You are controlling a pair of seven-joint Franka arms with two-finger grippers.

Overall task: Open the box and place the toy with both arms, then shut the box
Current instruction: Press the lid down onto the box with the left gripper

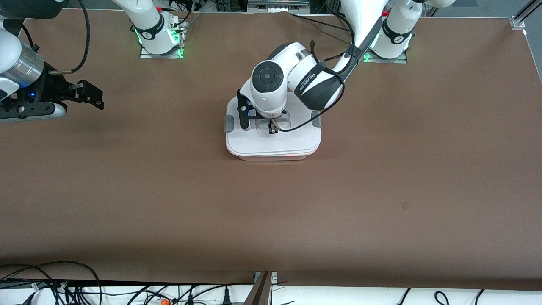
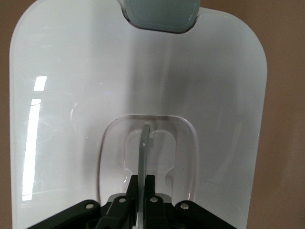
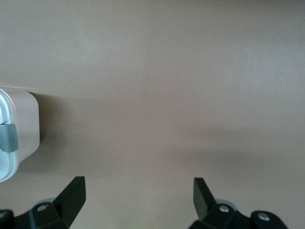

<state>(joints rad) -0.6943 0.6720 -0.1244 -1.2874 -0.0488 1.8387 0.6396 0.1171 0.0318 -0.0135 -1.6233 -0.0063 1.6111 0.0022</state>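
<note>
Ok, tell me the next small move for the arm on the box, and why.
Probably opening its gripper to let go. The left gripper is shut on the clear handle in the middle of the white lid, which sits flat on the box. The right gripper waits open over bare table, and no toy is in view.

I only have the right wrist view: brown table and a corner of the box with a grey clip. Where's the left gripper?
Observer: The left gripper is down on the middle of the box lid.
Operator: Is it gripping anything?
Observer: Yes, it is shut on the clear handle in the lid's recess.
Operator: Is the lid on?
Observer: It lies flat on the box.
Operator: And my right gripper?
Observer: The right gripper is open, over bare table toward the right arm's end, apart from the box.
</note>
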